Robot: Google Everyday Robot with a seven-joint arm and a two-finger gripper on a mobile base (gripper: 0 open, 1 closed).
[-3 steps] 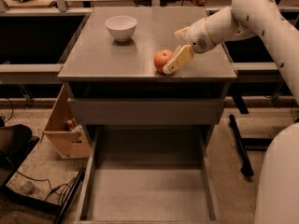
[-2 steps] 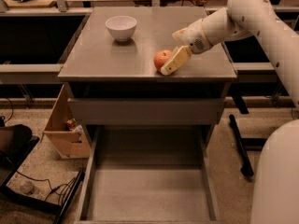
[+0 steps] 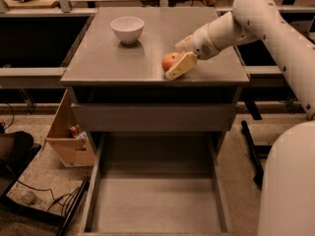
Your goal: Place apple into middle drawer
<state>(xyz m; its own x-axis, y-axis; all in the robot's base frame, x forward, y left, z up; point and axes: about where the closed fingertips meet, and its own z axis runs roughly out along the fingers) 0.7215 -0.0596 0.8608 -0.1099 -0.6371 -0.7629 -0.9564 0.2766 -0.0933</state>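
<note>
The claw [image 3: 179, 65] is at the front edge of the table [image 3: 108, 58], right against the apple [image 3: 169, 60], clamped or not I cannot tell, and the open middle drawer [image 3: 157, 200] is straight below.

This looks like a robot lab or a workshop: a plain grey table [image 3: 108, 63], loose cables [image 3: 59, 200] on a speckled floor [image 3: 29, 178], and an open cardboard box [image 3: 69, 144] beside the table. The pincer [image 3: 178, 66] is near the table's front edge, just beside the apple [image 3: 170, 60].
</note>
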